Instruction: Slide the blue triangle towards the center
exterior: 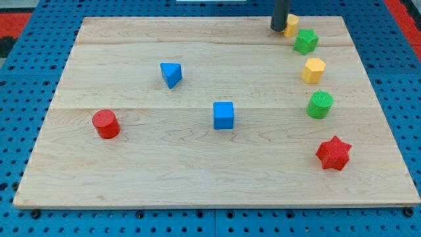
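Note:
The blue triangle (171,74) lies on the wooden board (131,171), left of the middle and toward the view's top. A blue cube (223,115) sits near the board's centre, below and right of the triangle. My tip (279,28) is at the view's top right, near the board's top edge, far right of the triangle. It touches or stands just left of a yellow block (291,25), which it partly hides.
Down the right side lie a green star (305,41), a yellow hexagon (314,70), a green cylinder (320,105) and a red star (334,153). A red cylinder (105,124) stands at the left.

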Motion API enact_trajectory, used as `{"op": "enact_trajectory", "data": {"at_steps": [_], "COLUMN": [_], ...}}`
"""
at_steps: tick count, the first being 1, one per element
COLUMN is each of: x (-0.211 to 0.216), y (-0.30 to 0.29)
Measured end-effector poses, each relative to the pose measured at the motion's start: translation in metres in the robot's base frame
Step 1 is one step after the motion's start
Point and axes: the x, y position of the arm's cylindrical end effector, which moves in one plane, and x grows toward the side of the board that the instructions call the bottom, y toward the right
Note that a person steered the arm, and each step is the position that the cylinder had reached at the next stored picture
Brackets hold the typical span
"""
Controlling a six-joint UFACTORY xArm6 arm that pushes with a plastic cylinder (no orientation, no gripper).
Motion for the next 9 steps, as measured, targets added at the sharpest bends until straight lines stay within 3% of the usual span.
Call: {"op": "enact_trajectory", "data": {"at_steps": [1, 2, 5, 6, 9], "x": [0.000, 0.004, 0.177, 0.231, 0.247], "y": [0.018, -0.042, -0.169, -0.167, -0.033]}}
